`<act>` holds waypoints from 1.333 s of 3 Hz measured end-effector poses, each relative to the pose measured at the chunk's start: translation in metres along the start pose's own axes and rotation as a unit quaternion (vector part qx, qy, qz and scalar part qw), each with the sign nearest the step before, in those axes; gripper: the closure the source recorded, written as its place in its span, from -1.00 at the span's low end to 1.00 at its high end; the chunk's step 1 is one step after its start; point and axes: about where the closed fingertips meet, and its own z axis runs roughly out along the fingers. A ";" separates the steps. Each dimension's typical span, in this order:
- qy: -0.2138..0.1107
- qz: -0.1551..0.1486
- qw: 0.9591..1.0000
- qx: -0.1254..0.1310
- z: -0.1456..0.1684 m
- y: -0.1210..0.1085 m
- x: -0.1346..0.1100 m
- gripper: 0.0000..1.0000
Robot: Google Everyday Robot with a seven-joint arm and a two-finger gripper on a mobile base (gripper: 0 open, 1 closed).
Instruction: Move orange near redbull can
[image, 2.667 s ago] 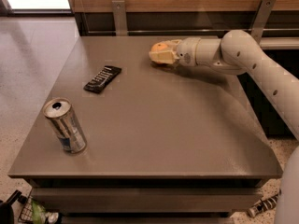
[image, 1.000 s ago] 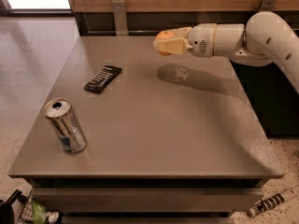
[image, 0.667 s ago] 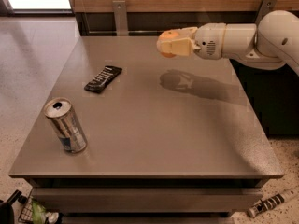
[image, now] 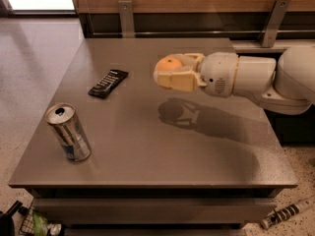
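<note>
Gripper (image: 165, 73) holds the orange (image: 170, 63) above the table (image: 147, 154).
Round orange fruit, half hidden by the fingers (image: 179, 80) squeezing it; redbull can (image: 69, 132) far off.

The round orange (image: 169, 64) is clasped in the gripper (image: 164, 73), raised mid-scene, well apart from the upright silver can (image: 69, 132) at near left.

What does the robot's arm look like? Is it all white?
Mostly white. The arm is made of fat, smooth, rounded tube sections, with a patch of tiny holes near the wrist. The gripper, out over the table, has chunky pale yellow fingers.
</note>
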 end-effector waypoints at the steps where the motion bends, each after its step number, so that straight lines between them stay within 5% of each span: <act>1: 0.008 -0.007 1.000 -0.019 0.008 0.050 0.025 1.00; 2: 0.016 -0.018 0.999 -0.040 0.019 0.080 0.040 1.00; 4: 0.018 -0.012 0.999 -0.029 0.030 0.099 0.052 1.00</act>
